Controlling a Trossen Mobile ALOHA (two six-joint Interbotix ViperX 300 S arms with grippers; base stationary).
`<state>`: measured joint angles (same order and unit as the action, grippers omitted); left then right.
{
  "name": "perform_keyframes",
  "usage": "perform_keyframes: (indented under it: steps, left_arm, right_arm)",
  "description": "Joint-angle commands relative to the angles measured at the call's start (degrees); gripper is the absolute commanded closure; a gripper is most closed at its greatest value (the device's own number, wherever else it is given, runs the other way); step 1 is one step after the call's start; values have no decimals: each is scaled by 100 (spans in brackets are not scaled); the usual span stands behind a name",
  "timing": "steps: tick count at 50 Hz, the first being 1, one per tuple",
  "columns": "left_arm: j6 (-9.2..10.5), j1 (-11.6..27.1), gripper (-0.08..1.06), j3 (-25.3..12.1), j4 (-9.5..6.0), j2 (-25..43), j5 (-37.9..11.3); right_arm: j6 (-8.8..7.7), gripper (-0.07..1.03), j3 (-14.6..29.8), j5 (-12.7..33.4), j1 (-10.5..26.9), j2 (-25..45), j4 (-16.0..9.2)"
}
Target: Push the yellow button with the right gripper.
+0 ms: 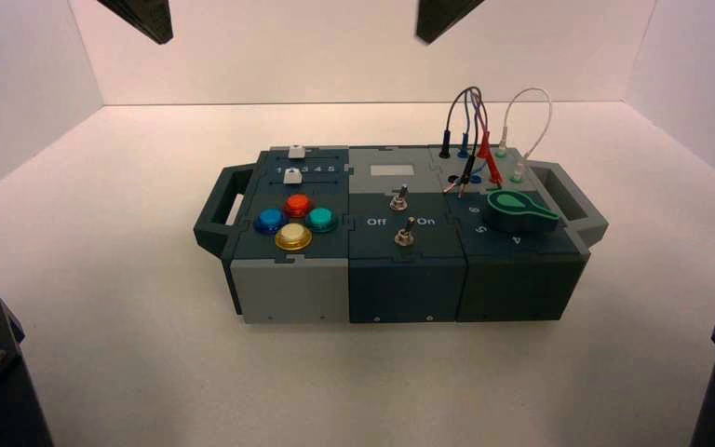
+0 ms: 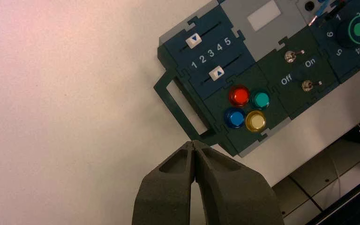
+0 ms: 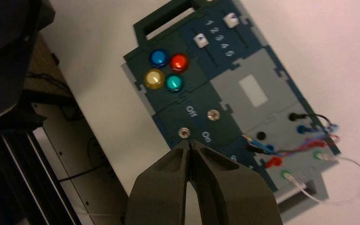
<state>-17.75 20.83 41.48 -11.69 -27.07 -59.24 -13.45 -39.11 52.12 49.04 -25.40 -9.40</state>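
The yellow button (image 1: 293,237) is the nearest of a cluster of domed buttons on the left end of the box (image 1: 289,289). It also shows in the left wrist view (image 2: 255,121) and in the right wrist view (image 3: 153,78). My right gripper (image 3: 189,143) is shut and empty, held high above the box over the toggle switches, well away from the yellow button. In the high view only its dark tip (image 1: 442,17) shows at the top edge. My left gripper (image 2: 194,143) is shut and empty, high above the box's left handle; its tip (image 1: 141,19) shows at the top edge.
Red (image 1: 297,204), blue (image 1: 269,221) and teal-green (image 1: 321,219) buttons surround the yellow one. Two toggle switches (image 1: 404,233) stand mid-box, a green knob (image 1: 514,209) and plugged wires (image 1: 484,140) at the right end, two sliders (image 1: 293,163) behind the buttons. White walls enclose the table.
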Motion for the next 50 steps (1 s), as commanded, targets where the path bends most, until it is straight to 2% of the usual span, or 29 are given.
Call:
perform_keyframes:
  steps: [1, 12, 23, 34, 38, 43, 50]
  left_arm:
    - [-53, 26, 101, -88, -35, 44, 35]
    - [-167, 18, 101, -18, -158, 132, 53]
    - [-299, 26, 101, 18, -264, 167, 149]
    - [-422, 18, 101, 53, -378, 246, 149]
    - [-527, 18, 101, 53, -501, 264, 185]
    - [-756, 18, 101, 44, -712, 281, 202]
    - [-773, -9, 101, 18, -800, 316, 202]
  right_arm:
    - [-53, 98, 211, -149, 79, 158, -53]
    - [-44, 98, 246, -422, 334, 483, -105]
    - [-53, 98, 316, -571, 431, 835, -114]
    - [-53, 98, 457, -782, 747, 1257, -114]
    - [-53, 98, 475, -826, 791, 1371, -114]
    - [-53, 98, 466, -958, 835, 1547, -97]
    - [-79, 98, 413, -1107, 879, 1714, -62]
